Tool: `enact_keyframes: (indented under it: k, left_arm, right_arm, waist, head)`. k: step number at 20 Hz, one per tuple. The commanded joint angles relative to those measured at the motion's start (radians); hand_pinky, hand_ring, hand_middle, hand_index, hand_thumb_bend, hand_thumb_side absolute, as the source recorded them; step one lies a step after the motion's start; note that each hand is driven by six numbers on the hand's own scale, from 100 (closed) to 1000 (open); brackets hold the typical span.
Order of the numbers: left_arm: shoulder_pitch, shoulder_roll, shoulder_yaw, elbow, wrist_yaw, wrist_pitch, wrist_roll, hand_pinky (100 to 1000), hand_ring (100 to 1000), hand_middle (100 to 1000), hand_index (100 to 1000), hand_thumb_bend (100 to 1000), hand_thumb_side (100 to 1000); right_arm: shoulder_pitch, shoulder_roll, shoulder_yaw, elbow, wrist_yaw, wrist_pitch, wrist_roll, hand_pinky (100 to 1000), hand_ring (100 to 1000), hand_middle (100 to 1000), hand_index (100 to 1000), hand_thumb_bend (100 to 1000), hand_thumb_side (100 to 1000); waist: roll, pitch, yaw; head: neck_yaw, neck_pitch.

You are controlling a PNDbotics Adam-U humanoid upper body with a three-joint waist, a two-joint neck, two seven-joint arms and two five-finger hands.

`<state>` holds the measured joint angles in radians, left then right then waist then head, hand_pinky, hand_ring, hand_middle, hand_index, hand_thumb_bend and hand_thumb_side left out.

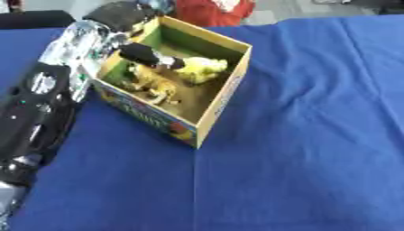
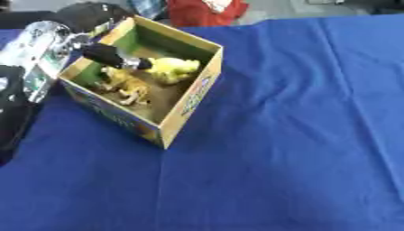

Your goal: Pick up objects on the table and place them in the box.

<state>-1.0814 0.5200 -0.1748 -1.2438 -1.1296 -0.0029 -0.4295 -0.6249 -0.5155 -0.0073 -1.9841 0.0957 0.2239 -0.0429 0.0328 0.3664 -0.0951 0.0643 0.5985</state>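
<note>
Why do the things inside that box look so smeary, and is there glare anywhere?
Left eye view: the yellow toys in the box are soft blobs, outlines blurred; the left hand reaching in is smeared too. Right eye view: the silver arm catches bright glare; the blue cloth is evenly lit, creases faint.

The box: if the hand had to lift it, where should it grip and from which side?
Probably the near right wall of the box, from above and the robot's right. Its top is open, that rim is bare, and the left hand already reaches in over the left wall.
</note>
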Motion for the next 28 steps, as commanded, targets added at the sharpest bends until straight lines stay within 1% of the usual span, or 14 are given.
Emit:
enact_keyframes:
  k: [1, 4, 6, 8, 9, 10, 11, 13, 15, 19, 20, 21, 25, 28]
  left_arm:
    - [-0.002, 0.093, 0.039, -0.052, 0.023, 0.034, -0.018, 679, 934, 863, 993, 749, 926]
    - [0.019, 0.136, 0.065, -0.048, 0.015, 0.078, -0.034, 676, 933, 865, 999, 706, 912]
    - [0.033, 0.159, 0.080, -0.025, 0.002, 0.112, -0.033, 668, 930, 859, 1000, 690, 902]
    - [0.043, 0.172, 0.094, 0.001, -0.003, 0.142, -0.019, 656, 921, 846, 993, 648, 888]
    - [0.047, 0.176, 0.099, 0.014, -0.002, 0.155, -0.005, 655, 921, 846, 993, 647, 888]
    - [0.051, 0.180, 0.106, 0.029, 0.001, 0.170, 0.011, 647, 917, 840, 988, 597, 864]
    - [0.054, 0.184, 0.112, 0.045, 0.006, 0.185, 0.027, 647, 917, 840, 988, 627, 887]
    - [0.059, 0.186, 0.121, 0.083, 0.021, 0.213, 0.051, 643, 915, 837, 985, 614, 881]
    - [0.063, 0.187, 0.123, 0.116, 0.037, 0.226, 0.061, 643, 915, 837, 985, 631, 873]
    - [0.068, 0.181, 0.121, 0.167, 0.082, 0.226, 0.042, 644, 915, 839, 997, 719, 861]
    - [0.069, 0.180, 0.120, 0.176, 0.089, 0.225, 0.034, 646, 917, 841, 1000, 754, 854]
    - [0.071, 0.181, 0.119, 0.186, 0.092, 0.224, 0.024, 647, 917, 841, 1000, 764, 849]
    - [0.075, 0.176, 0.124, 0.224, 0.093, 0.230, -0.007, 646, 914, 834, 992, 770, 829]
    - [0.079, 0.173, 0.127, 0.247, 0.091, 0.233, -0.016, 644, 913, 830, 990, 742, 815]
  right_arm:
    - [-0.003, -0.034, -0.018, -0.016, 0.009, 0.002, -0.012, 697, 728, 587, 829, 100, 927]
    - [0.003, -0.035, -0.022, -0.016, 0.010, 0.003, -0.017, 697, 727, 586, 829, 100, 928]
    - [0.004, -0.035, -0.022, -0.016, 0.009, 0.003, -0.018, 697, 727, 586, 828, 100, 926]
    - [0.005, -0.035, -0.023, -0.016, 0.007, 0.003, -0.019, 697, 727, 586, 827, 100, 926]
    - [0.005, -0.036, -0.023, -0.016, 0.007, 0.002, -0.020, 697, 727, 586, 827, 100, 926]
    - [0.006, -0.036, -0.024, -0.016, 0.007, 0.003, -0.021, 697, 728, 586, 827, 100, 926]
    - [0.007, -0.036, -0.025, -0.016, 0.007, 0.003, -0.022, 697, 728, 586, 827, 100, 926]
    - [0.008, -0.036, -0.026, -0.016, 0.008, 0.003, -0.025, 696, 727, 586, 827, 100, 926]
    - [0.008, -0.036, -0.028, -0.016, 0.008, 0.004, -0.027, 696, 727, 586, 827, 100, 925]
    - [0.010, -0.035, -0.030, -0.016, 0.010, 0.008, -0.031, 696, 727, 586, 827, 100, 927]
    - [0.010, -0.035, -0.030, -0.016, 0.010, 0.009, -0.031, 696, 727, 586, 826, 100, 925]
    - [0.010, -0.035, -0.030, -0.016, 0.011, 0.009, -0.031, 696, 727, 585, 826, 100, 924]
    - [0.011, -0.034, -0.032, -0.016, 0.012, 0.012, -0.031, 696, 727, 585, 826, 100, 924]
    - [0.011, -0.032, -0.033, -0.016, 0.013, 0.013, -0.032, 696, 727, 585, 826, 100, 925]
  waist:
    - [-0.006, -0.031, 0.005]
    - [-0.008, -0.032, 0.009]
    - [-0.009, -0.033, 0.011]
    - [-0.011, -0.033, 0.011]
    - [-0.012, -0.033, 0.011]
    - [-0.013, -0.033, 0.011]
    - [-0.014, -0.032, 0.011]
    - [-0.016, -0.031, 0.010]
    - [-0.017, -0.030, 0.008]
    - [-0.019, -0.027, 0.006]
    - [-0.020, -0.026, 0.005]
    - [-0.020, -0.025, 0.004]
    - [-0.020, -0.021, 0.000]
    - [-0.021, -0.017, -0.003]
  head:
    - [-0.012, 0.005]
    - [-0.017, 0.000]
    - [-0.020, -0.004]
    - [-0.020, -0.005]
    - [-0.021, -0.006]
    - [-0.022, -0.006]
    - [-0.022, -0.005]
    - [-0.022, -0.006]
    - [-0.021, -0.007]
    - [-0.018, -0.010]
    - [-0.017, -0.011]
    - [-0.015, -0.012]
    - [-0.010, -0.018]
    - [-0.006, -0.021]
